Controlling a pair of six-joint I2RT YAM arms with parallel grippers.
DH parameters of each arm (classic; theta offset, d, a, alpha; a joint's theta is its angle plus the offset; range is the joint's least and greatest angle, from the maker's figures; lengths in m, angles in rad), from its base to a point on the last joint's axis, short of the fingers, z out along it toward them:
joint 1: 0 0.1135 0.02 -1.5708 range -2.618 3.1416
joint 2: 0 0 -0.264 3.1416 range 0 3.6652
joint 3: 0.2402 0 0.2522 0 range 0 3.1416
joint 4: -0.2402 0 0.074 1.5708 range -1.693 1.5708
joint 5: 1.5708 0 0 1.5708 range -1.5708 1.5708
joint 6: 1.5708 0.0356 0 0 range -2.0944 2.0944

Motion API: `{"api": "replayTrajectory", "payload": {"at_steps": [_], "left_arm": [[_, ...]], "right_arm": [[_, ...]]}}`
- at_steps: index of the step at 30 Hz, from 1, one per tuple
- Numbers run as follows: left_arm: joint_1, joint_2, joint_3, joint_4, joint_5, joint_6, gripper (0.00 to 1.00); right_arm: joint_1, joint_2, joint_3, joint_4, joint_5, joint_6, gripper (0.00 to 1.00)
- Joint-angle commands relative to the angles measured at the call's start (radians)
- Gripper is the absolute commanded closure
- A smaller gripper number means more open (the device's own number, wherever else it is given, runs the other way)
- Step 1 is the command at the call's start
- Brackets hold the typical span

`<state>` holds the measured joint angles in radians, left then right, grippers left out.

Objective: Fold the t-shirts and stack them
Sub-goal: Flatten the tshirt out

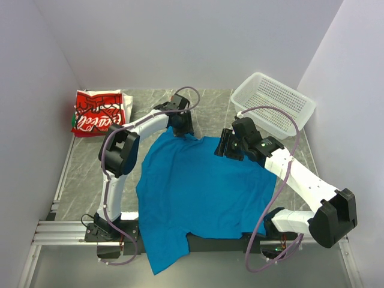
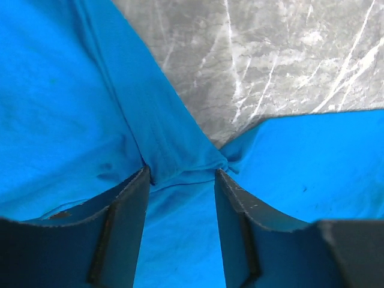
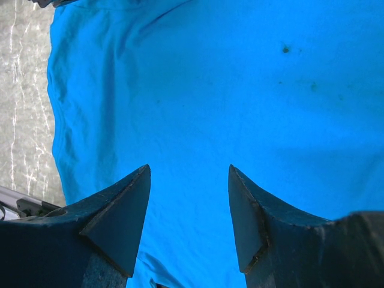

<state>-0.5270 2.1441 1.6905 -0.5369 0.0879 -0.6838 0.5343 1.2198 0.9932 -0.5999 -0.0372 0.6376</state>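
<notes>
Shows counter [image 1: 84,174] carrying blue t-shirt [image 1: 204,192], spread mid-counter and draping over near edge. Shows folded red-and-white t-shirt [image 1: 99,113] at far-left corner. Shows left pincer [image 2: 182,173] part-closed astride a cloth ridge, grip undeterminable. Shows right pincer [image 3: 188,169] wide above shirt.

Overhead, 2 wrist close-ups on t-shirt [image 1: 204,186]

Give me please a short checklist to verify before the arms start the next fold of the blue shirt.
1. Left gripper straddles a ridge of the blue shirt: ok.
2. Left jaws pinch that ridge: not ok, they stand apart.
3. Right gripper open, holding nothing: ok.
4. Its fingers touch the cloth: no.
5. Blue shirt wholly on the table: not ok, its near part hangs over the edge.
6. Red-and-white shirt folded, apart from the blue one: ok.
</notes>
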Motion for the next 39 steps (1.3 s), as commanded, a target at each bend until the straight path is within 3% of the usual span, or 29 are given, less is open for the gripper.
{"api": "replayTrajectory", "payload": {"at_steps": [1, 12, 17, 18, 20, 32, 33, 35, 36, 38, 39], "left_arm": [[-0.014, 0.017, 0.043, -0.006, -0.023, 0.030, 0.48], [-0.014, 0.056, 0.090, -0.032, -0.060, 0.076, 0.54], [-0.014, 0.080, 0.121, -0.038, -0.040, 0.078, 0.79], [-0.014, 0.080, 0.126, -0.037, -0.042, 0.078, 0.91], [-0.014, 0.082, 0.144, -0.035, -0.039, 0.073, 1.00], [-0.037, 0.164, 0.351, 0.052, 0.024, 0.023, 1.00], [-0.039, 0.174, 0.360, 0.055, 0.032, 0.020, 0.89], [-0.041, 0.192, 0.380, 0.061, 0.021, 0.020, 0.87], [-0.048, 0.191, 0.380, 0.063, -0.002, 0.021, 0.76], [-0.053, 0.160, 0.359, 0.072, -0.048, 0.018, 0.49], [-0.056, 0.146, 0.347, 0.090, -0.084, 0.013, 0.20]], "right_arm": [[0.004, -0.020, 0.004, 0.002, 0.017, -0.006, 0.39], [0.004, -0.013, 0.002, 0.000, 0.014, -0.007, 0.38], [0.004, -0.011, 0.005, -0.001, 0.019, -0.010, 0.38], [0.004, -0.011, 0.005, -0.003, 0.020, -0.012, 0.38], [0.004, -0.013, 0.005, -0.003, 0.022, -0.012, 0.38], [0.006, -0.006, 0.005, -0.011, 0.023, -0.013, 0.38], [0.006, -0.009, 0.004, -0.011, 0.022, -0.013, 0.38], [0.004, -0.011, 0.001, -0.017, 0.026, -0.012, 0.38], [0.004, -0.019, -0.001, -0.018, 0.028, -0.012, 0.38], [0.004, -0.022, -0.002, -0.023, 0.033, -0.010, 0.38], [0.004, -0.028, -0.005, -0.023, 0.034, -0.010, 0.38]]}}
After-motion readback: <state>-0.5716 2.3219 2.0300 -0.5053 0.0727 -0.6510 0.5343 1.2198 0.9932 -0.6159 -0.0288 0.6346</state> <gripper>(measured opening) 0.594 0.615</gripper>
